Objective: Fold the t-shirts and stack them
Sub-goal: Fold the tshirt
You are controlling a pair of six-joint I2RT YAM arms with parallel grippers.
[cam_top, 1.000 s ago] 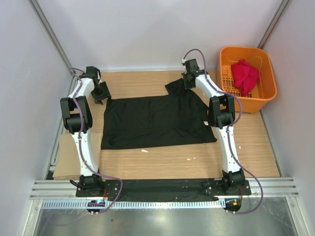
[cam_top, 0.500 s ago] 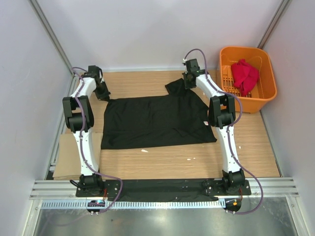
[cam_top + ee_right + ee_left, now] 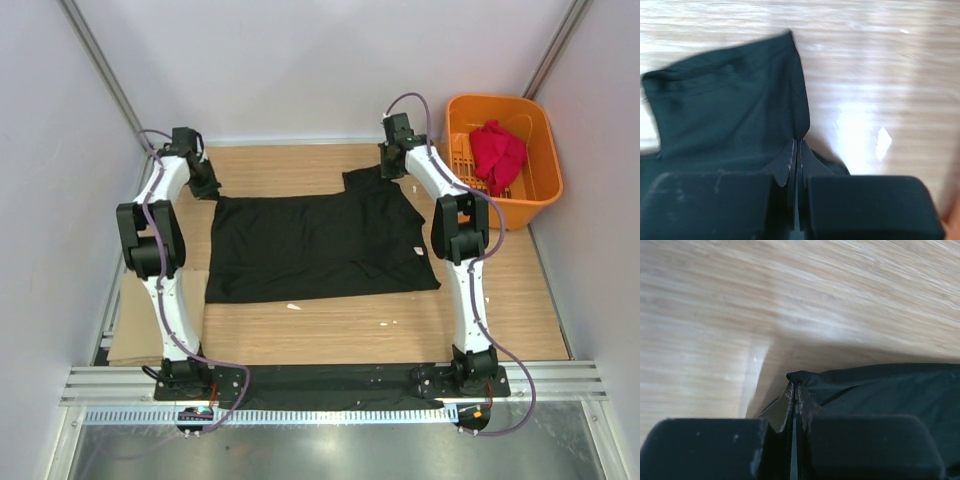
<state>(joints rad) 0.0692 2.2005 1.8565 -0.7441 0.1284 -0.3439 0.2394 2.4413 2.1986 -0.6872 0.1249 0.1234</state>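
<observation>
Shifted farther: left pincer (image 3: pixel 795 390), right pincer (image 3: pixel 796 146), each clamped on black t-shirt (image 3: pixel 320 245) corner.

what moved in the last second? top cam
The right gripper shifted right and slightly farther from the bases, dragging the black shirt's far right sleeve with it. The left gripper edged farther away, its elbow swinging outward, pulling the far left corner along. Both jaws are shut on the cloth now. Unchanged: the shirt's near edge, the red shirt in the basket, the cardboard.
</observation>
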